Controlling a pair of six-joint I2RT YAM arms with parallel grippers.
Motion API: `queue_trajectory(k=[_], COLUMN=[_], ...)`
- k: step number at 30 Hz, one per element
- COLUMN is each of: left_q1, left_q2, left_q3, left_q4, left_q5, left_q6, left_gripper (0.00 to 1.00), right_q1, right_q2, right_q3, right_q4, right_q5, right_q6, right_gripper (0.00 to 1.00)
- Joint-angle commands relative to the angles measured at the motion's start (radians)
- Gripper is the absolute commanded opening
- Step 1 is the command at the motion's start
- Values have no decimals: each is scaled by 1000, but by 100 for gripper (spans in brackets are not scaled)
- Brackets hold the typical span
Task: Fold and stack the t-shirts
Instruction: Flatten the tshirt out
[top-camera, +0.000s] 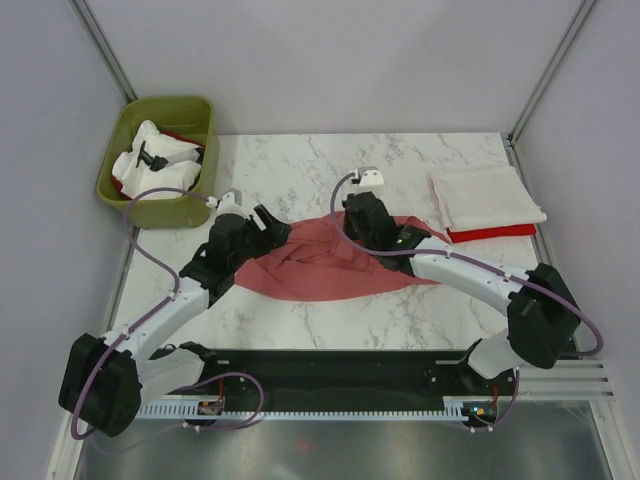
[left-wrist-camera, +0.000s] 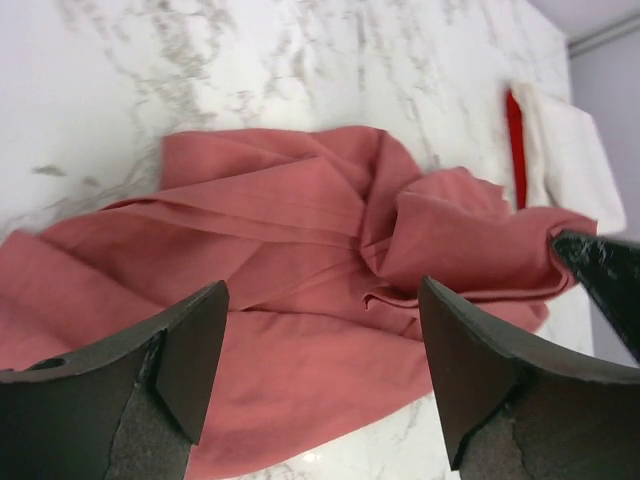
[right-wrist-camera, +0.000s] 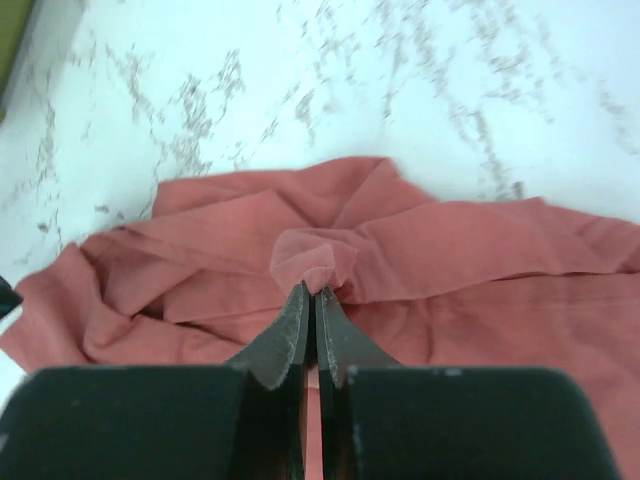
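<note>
The dusty salmon-red t-shirt (top-camera: 325, 272) lay crumpled at the middle of the marble table (top-camera: 300, 170), closer to the near edge than the far one. Bare marble lay open along the far edge and behind the shirt.

The right gripper (right-wrist-camera: 312, 292) was pinched tight on a raised fold near the shirt's middle. In the top view its fingertips were hidden under its own body, and its arm covered the shirt's right end. The left gripper (left-wrist-camera: 320, 288) hung over the shirt's left end, jaws wide apart and gripping nothing.

Near the right edge, a folded cream-white t-shirt (top-camera: 487, 197) lay on a bright red t-shirt (top-camera: 495, 233), which showed only as a strip along the near side. At the far left corner stood an olive-green bin (top-camera: 190, 110) holding white bundles, possibly cloth.
</note>
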Motion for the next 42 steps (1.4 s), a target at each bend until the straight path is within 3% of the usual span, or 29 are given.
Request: queue_trajectory(k=[1,4,13,21,26,36,42], left_q1=[-21,-61,-239,-280,-306,-311,-320], left_q2=[9,55,122,207,241,294,314], left_q3=[-31,-41,-44,-8,13,59,87], left_q4=[220,334,583,627,630,571,545], left_q5=[160,214,133,153,30,33,24], left_q6=[99,156,436,552,624,630,641], left_gripper=[85,87,85,80,77,56,50], right_q1=[-67,-131,-233,-239,-239,-248,-251], right_q2=[-133,-222,-300,-327,-337,-350,-334], right_q3=[-30,-24,218,347,345,396,451], right_q4=[18,-9,-187,-267,-279,-314,-339], right_q5=[-29,-71,-184,-230,-264,-264,-267], right_q6=[28,32,19,31,45,57,62], right_gripper=[0,0,0,0,0,0,0])
